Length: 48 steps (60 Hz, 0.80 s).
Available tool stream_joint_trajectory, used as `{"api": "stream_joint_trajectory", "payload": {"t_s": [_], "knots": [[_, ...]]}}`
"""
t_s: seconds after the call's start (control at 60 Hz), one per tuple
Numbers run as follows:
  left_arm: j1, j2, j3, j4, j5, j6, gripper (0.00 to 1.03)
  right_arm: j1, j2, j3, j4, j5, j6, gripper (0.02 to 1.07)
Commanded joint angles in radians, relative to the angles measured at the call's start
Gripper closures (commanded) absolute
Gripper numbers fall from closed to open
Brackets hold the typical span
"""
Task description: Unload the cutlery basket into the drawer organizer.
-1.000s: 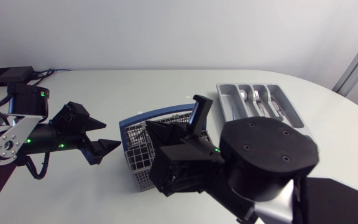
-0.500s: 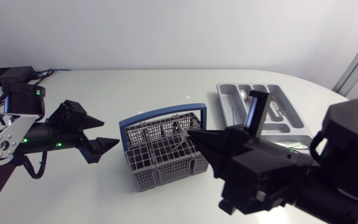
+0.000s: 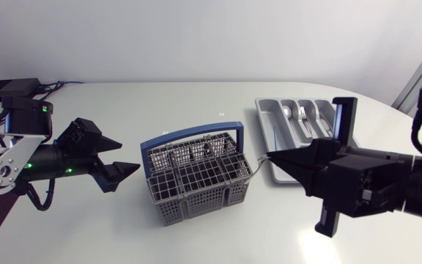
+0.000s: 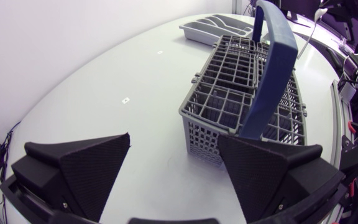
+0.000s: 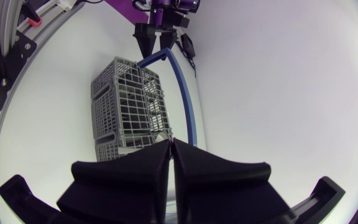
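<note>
Overhead, the cutlery basket (image 3: 196, 199) sits at mid-frame with the drawer organizer (image 3: 267, 123) at its upper right.
At left, the left gripper (image 3: 129, 156) points at the basket with fingers spread; at right, the right gripper (image 3: 271, 155) lies between basket and organizer, where cutlery (image 3: 306, 116) rests. Left wrist view: the left gripper (image 4: 174, 140) is agape, basket (image 4: 229, 106) just ahead, organizer (image 4: 213, 28) far beyond. Right wrist view: the right gripper (image 5: 169, 142) has its fingers pressed together, the basket (image 5: 126, 106) ahead; whether they pinch anything I cannot tell.
</note>
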Motion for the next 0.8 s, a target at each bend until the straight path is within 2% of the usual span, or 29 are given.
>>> {"api": "stream_joint_trajectory", "payload": {"t_s": [0.0, 0.217, 0.417, 0.783], "knots": [[0.014, -0.014, -0.007, -0.006, -0.004, -0.006, 0.06, -0.071, 0.028, 0.044, -0.029, -0.042, -0.088, 1.01], [0.032, -0.011, -0.012, -0.003, -0.004, 0.009, 0.06, -0.249, 0.077, 0.135, -0.141, -0.175, -0.213, 1.01], [0.041, -0.008, -0.011, -0.003, -0.004, 0.019, 0.06, -0.347, 0.097, 0.152, -0.256, -0.204, -0.375, 1.01], [0.038, 0.007, -0.007, 0.003, -0.003, 0.022, 0.06, -0.565, 0.218, 0.187, -0.380, -0.252, -0.688, 1.01]]}}
